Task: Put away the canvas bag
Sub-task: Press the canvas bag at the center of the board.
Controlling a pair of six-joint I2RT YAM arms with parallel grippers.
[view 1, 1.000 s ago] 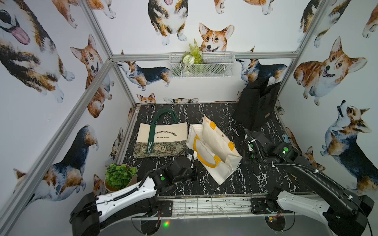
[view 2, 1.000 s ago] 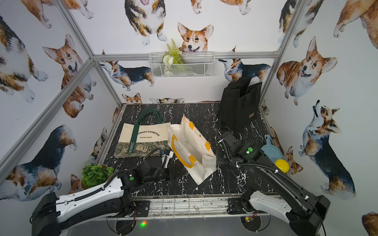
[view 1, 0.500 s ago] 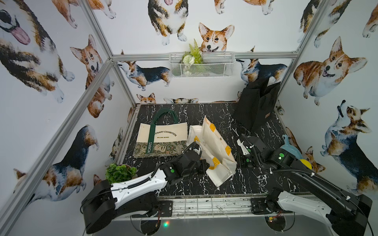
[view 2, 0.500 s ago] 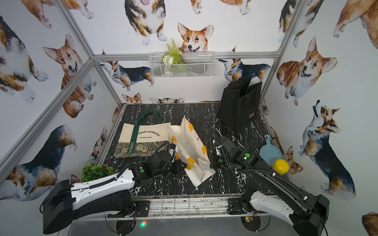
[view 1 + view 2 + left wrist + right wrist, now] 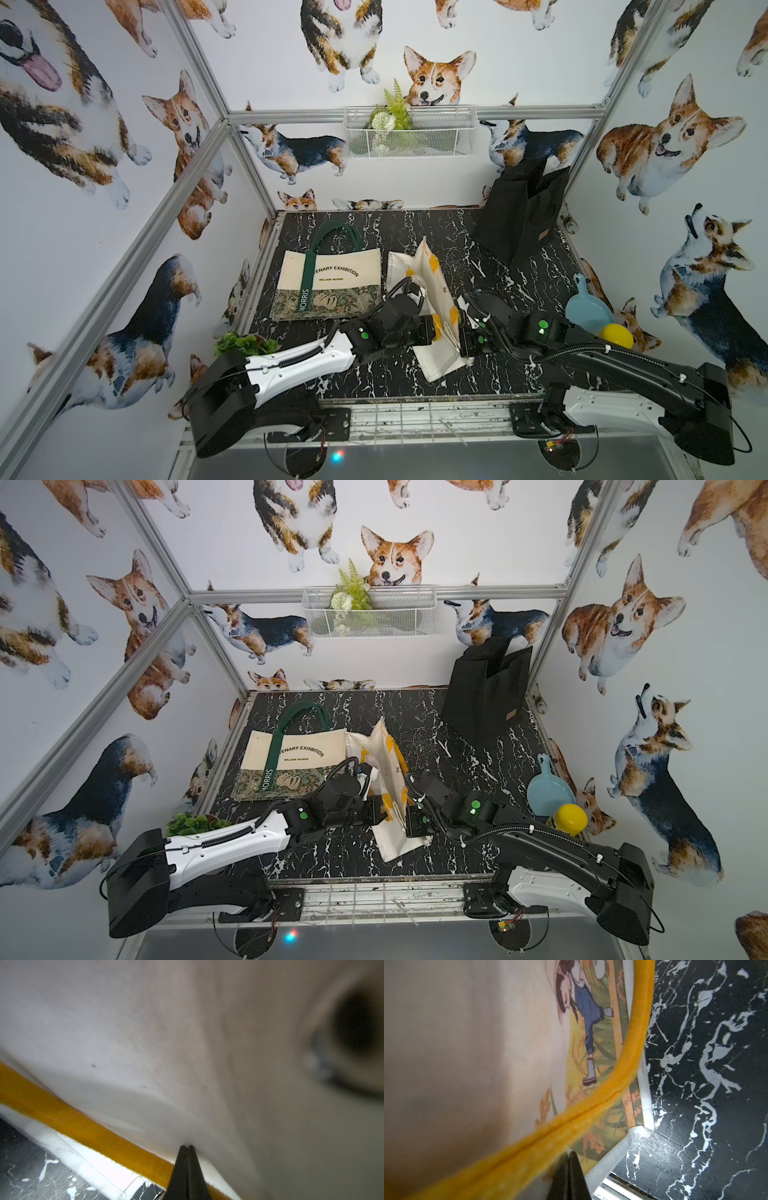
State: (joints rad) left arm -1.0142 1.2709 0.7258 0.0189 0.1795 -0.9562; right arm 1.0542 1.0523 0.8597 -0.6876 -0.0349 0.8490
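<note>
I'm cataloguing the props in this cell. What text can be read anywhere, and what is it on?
"ENARY EXHIBITION": cream tote bag, its start hidden by the green strap.
"WILLIAM MORRIS": same tote, below that.
"MORRIS": on the green strap.
Tan label on the black bag: too small to read.
Yellow-capped bottle label: too small.
Yellow-handled canvas bag: a picture, no words seen.

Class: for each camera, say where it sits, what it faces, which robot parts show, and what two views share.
Top views: above the robot's base, looking down on the table; both arms flank the canvas bag.
Left wrist: on that arm, facing the bag's plain side; shut left gripper shows.
Right wrist: on that arm, facing the bag's printed side; shut right gripper shows.
Shared: both wrist views show a yellow handle.
</note>
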